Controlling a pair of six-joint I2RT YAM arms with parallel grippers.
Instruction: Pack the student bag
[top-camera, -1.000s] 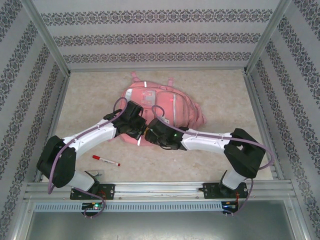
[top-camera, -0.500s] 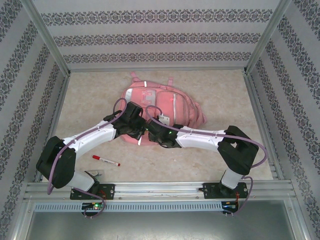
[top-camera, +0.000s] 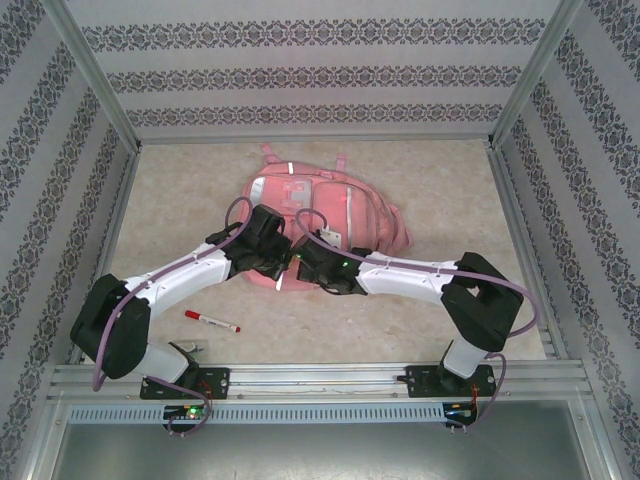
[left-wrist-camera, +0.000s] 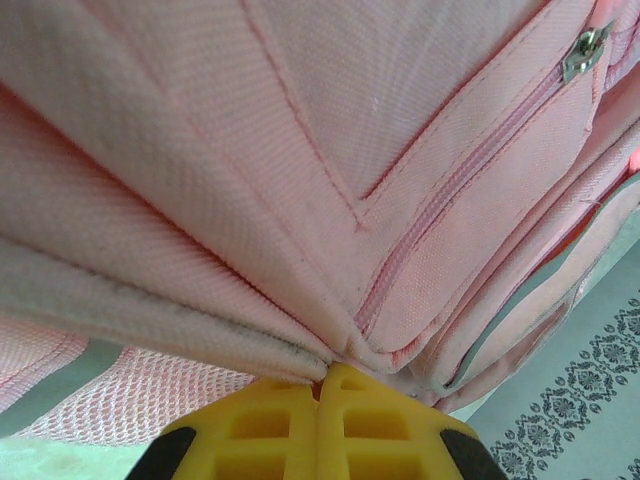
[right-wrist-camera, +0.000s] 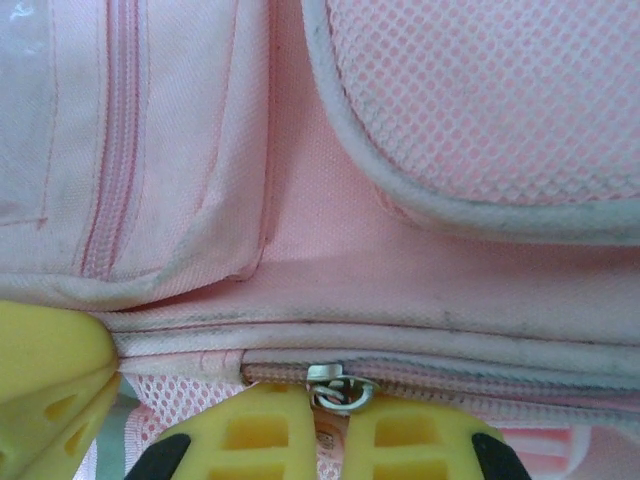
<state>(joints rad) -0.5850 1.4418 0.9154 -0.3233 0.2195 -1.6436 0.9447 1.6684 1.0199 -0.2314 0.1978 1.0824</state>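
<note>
The right pincer, wider a second ago, is now clamped on the zip pull of the student bag, its fabric pinched by the left pincer, so unzipping can likely be begun

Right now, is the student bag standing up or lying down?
Lying down: the student bag rests flat on the table, pockets up.

The table has a pale beige, mottled top. The student bag lies flat on it toward the far middle (pink, with its pockets facing up). A red-and-white pen lies well apart from the bag, near the front left, slightly angled
</note>
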